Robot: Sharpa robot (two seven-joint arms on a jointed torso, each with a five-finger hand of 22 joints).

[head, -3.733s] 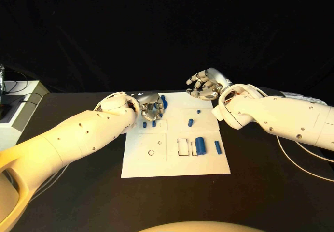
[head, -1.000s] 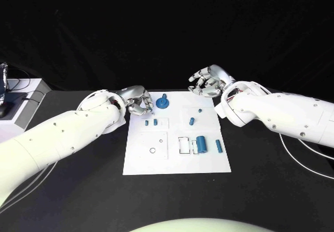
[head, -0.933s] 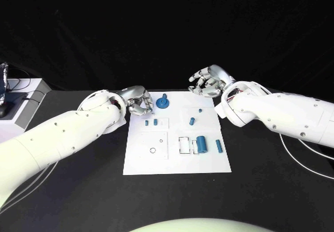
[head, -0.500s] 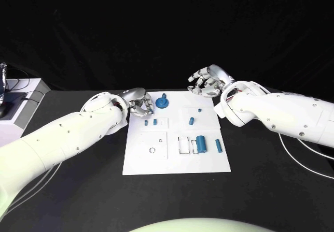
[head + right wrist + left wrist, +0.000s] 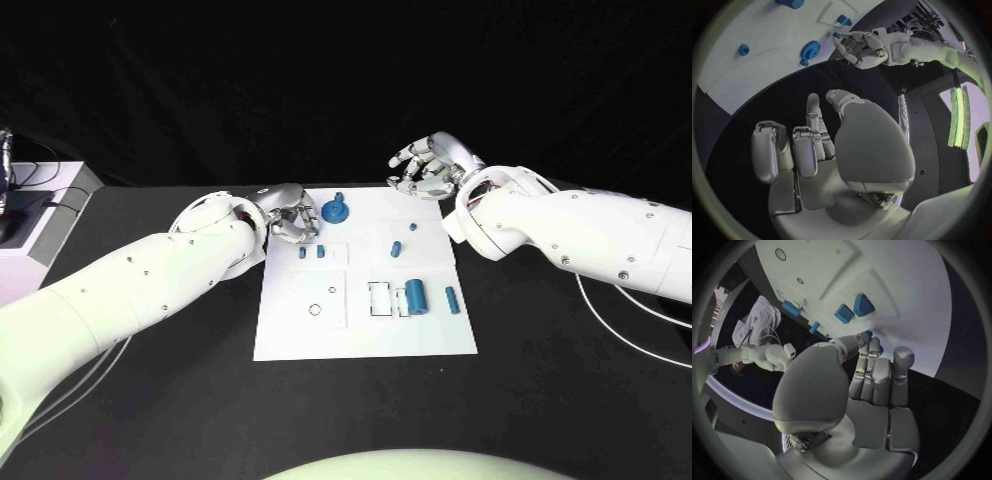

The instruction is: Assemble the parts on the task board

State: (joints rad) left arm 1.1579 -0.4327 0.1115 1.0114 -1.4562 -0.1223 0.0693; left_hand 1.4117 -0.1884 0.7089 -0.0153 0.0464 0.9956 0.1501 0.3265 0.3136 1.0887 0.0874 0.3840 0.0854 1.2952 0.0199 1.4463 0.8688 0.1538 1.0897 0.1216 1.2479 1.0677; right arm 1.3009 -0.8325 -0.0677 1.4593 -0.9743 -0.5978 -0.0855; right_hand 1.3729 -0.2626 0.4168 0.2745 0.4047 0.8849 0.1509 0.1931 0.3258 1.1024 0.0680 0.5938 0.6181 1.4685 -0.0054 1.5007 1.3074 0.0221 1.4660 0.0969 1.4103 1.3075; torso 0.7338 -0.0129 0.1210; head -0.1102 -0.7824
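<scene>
Nearest on the black worktop (image 5: 173,400), the white task board (image 5: 368,335) has a bare near end. Moving up it, a small ring outline (image 5: 313,309) sits left of centre, with a tiny hole (image 5: 332,291) just beyond. To their right lies a rectangular outlined slot (image 5: 379,299), then a thick blue cylinder (image 5: 415,296) just beside it, then a slimmer blue bar (image 5: 450,298) near the right edge. Further back, two short blue pegs (image 5: 312,252) stand side by side in a raised square on the left, and a blue pin (image 5: 394,248) stands in the square to the right, a little blue stud (image 5: 414,227) beyond it. At the far end rests a round blue knob-shaped part (image 5: 335,211).

Left hand (image 5: 294,215) hangs over the board's far left corner, fingers curled inward, a small blue piece held at the fingertips; the left wrist view shows those fingers (image 5: 873,372) close together above the board's edge. Right hand (image 5: 426,172) hovers beyond the far right corner, fingers apart and loosely bent, holding nothing; its wrist view shows them (image 5: 804,145) over dark worktop, clear of the board.
</scene>
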